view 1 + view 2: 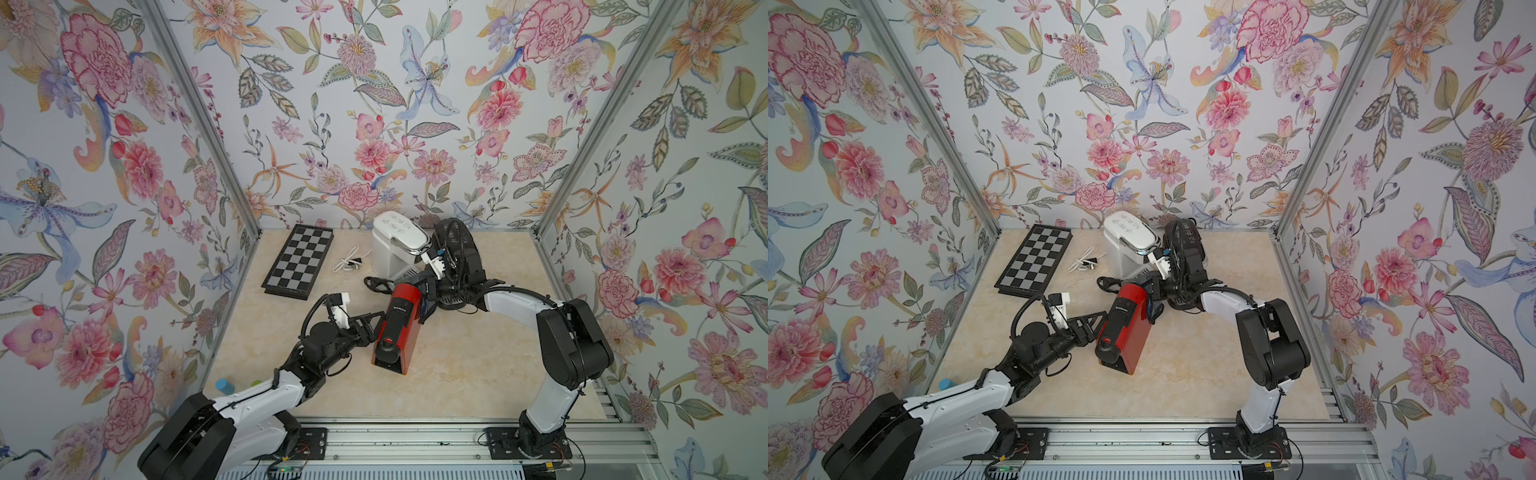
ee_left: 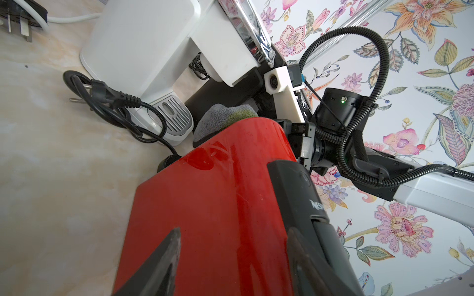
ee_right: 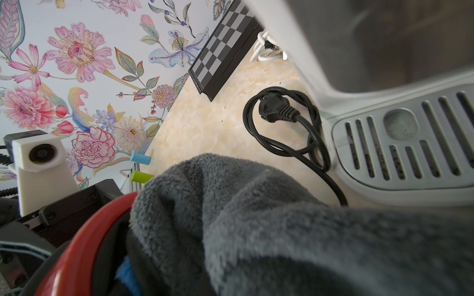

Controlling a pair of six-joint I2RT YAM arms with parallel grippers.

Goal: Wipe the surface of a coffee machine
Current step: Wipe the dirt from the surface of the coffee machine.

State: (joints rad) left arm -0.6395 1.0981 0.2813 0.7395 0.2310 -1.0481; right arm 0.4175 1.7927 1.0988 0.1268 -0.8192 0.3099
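Note:
The red coffee machine (image 1: 397, 328) with its black top strip stands mid-table in both top views and fills the left wrist view (image 2: 218, 205). My left gripper (image 1: 374, 322) is open, its two dark fingers (image 2: 166, 253) spread against the machine's left side. My right gripper (image 1: 428, 291) is at the machine's far end, shut on a grey cloth (image 3: 256, 217). The cloth (image 2: 223, 118) bunches over the machine's rear top edge and hides the right fingers.
A white coffee machine (image 1: 395, 245) and a black one (image 1: 455, 232) stand just behind, with a coiled black power cord (image 1: 376, 284) beside them. A chessboard (image 1: 299, 262) and a white cable (image 1: 347, 262) lie at back left. Blue (image 1: 224, 385) and green (image 1: 257, 382) cylinders sit at front left.

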